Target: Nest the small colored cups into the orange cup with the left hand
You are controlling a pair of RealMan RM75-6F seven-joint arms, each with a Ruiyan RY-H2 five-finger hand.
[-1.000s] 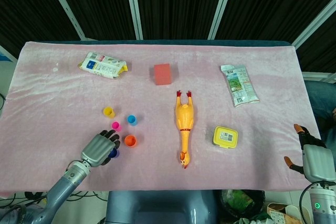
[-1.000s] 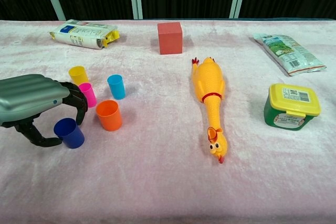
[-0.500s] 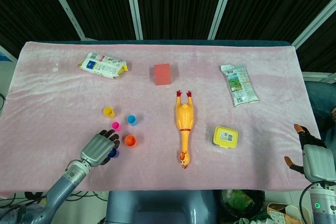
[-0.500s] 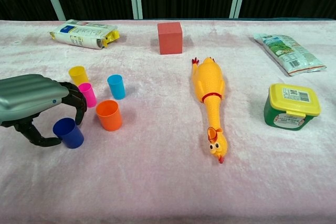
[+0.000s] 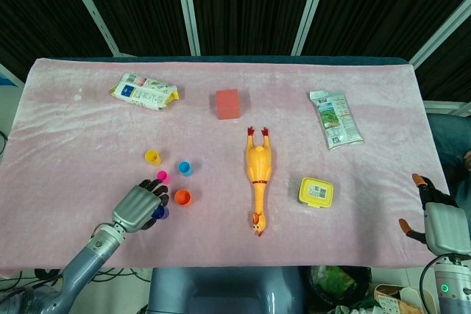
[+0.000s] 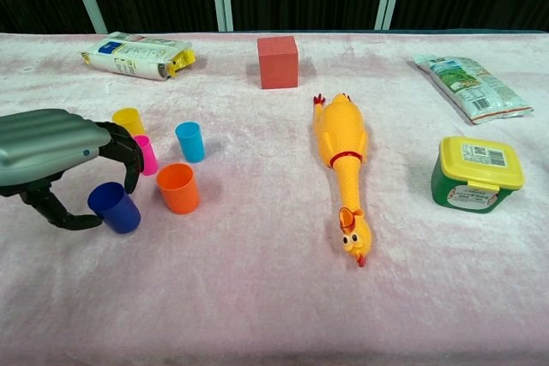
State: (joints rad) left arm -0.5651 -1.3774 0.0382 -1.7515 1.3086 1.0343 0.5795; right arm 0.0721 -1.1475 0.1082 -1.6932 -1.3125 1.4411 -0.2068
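1. This is looking like a robot test bench in a lab, not a home: a table (image 5: 66,130) is wearing a pink plush cloth, with dark slatted panels (image 5: 250,5) and pale metal struts (image 5: 188,5) standing behind it.
2. Unrelated props are lying spread apart on it: a rubber chicken (image 5: 257,174), a red block (image 5: 228,104), snack packets (image 5: 144,91), a lidded tub (image 5: 316,192).
3. Cables (image 5: 22,281) are trailing below the front edge.
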